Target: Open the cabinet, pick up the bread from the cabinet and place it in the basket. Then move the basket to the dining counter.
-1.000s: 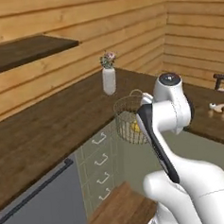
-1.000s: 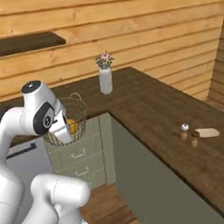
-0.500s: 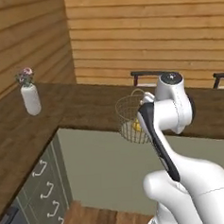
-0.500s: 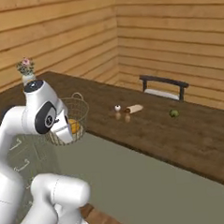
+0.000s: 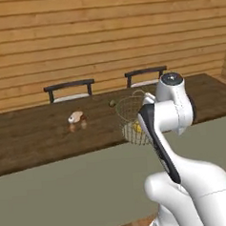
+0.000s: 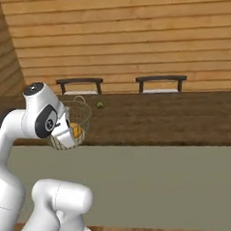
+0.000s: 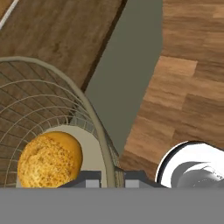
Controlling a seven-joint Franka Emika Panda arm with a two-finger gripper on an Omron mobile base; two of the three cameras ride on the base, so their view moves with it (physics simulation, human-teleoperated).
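The gripper (image 7: 111, 177) has its jaws drawn almost fully together, one finger on each side of the wire rim of the basket (image 7: 52, 100), pinching it. The basket hangs in the air from this grip, just in front of the arm's upper joint, at the near edge of the dining counter (image 5: 40, 139). The bread (image 7: 49, 159) lies on the basket's bottom, close to the gripped side of the rim. Through the mesh in the base views, the bun shows as an orange spot. Further back on the dark wooden top sit a small green fruit (image 6: 100, 105) and a small pale object (image 5: 76, 117). Two chairs (image 6: 161, 82) stand behind the counter, against the plank wall
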